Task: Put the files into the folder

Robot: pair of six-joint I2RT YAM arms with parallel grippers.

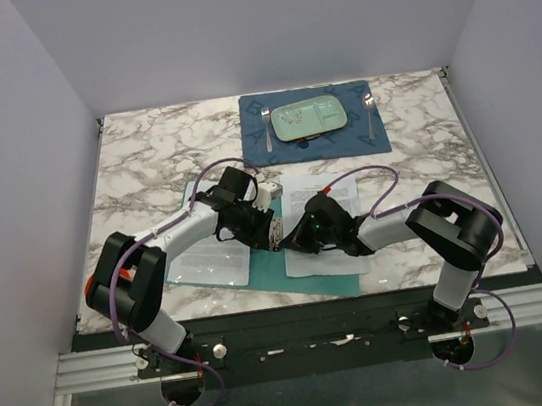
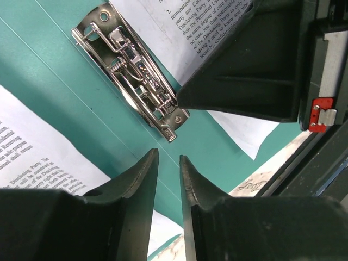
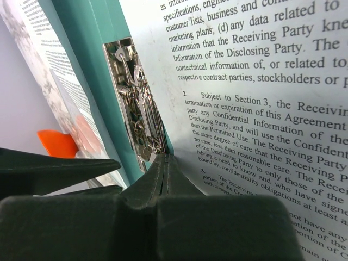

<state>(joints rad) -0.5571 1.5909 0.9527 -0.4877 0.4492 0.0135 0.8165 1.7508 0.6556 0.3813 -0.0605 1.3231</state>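
The teal folder (image 1: pixel 270 269) lies open near the table's front edge, with a silver metal clip (image 2: pixel 133 73) along its crease. One printed file sheet (image 1: pixel 208 257) lies on its left leaf and another (image 1: pixel 322 206) on its right leaf. Both grippers meet over the crease. My left gripper (image 2: pixel 168 157) hovers just short of the clip's near end, its jaws a narrow gap apart with nothing between them. My right gripper (image 3: pixel 165 159) is shut, its tip touching the near end of the clip (image 3: pixel 138 109), beside the left edge of the right sheet (image 3: pixel 261 109).
A dark blue placemat (image 1: pixel 259 114) at the back of the marble table carries a pale green plate (image 1: pixel 309 117), a fork (image 1: pixel 268 128) and a spoon (image 1: pixel 370 113). Grey walls enclose the table on three sides.
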